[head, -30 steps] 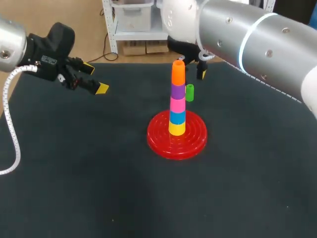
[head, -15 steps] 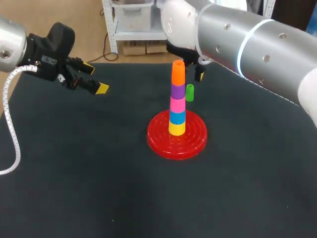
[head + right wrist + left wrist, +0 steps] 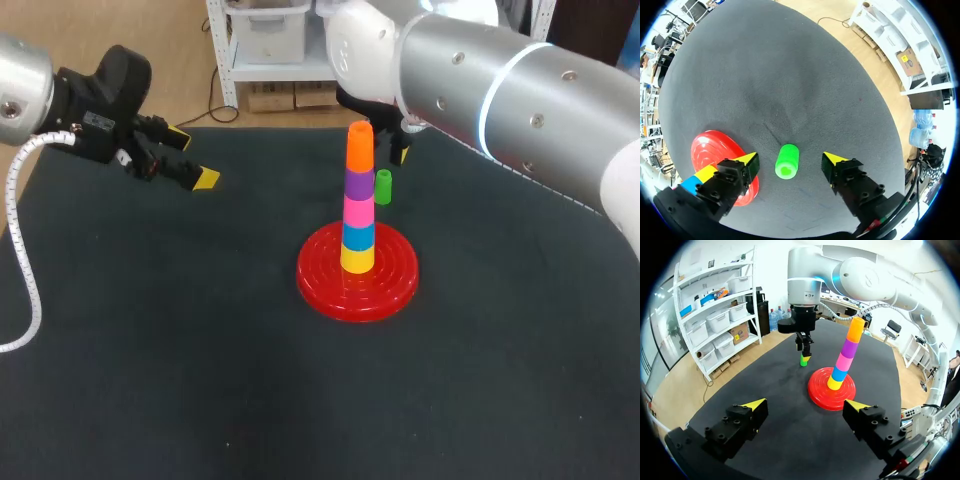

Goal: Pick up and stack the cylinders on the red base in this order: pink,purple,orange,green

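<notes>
The right gripper (image 3: 790, 158), fingers apart, has been shifted over the green cylinder (image 3: 786, 162) toward the bench's (image 3: 150, 350) far edge, so the final pick seems readied.

table (image 3: 150, 350): dark charcoal top | surface: matte, cloth-like, faintly speckled | light: even, soft shadows

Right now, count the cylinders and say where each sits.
6. Stacked on the red base, bottom up: yellow, blue, pink, purple, orange. The green cylinder stands on the table beside it, under the right gripper.
</notes>
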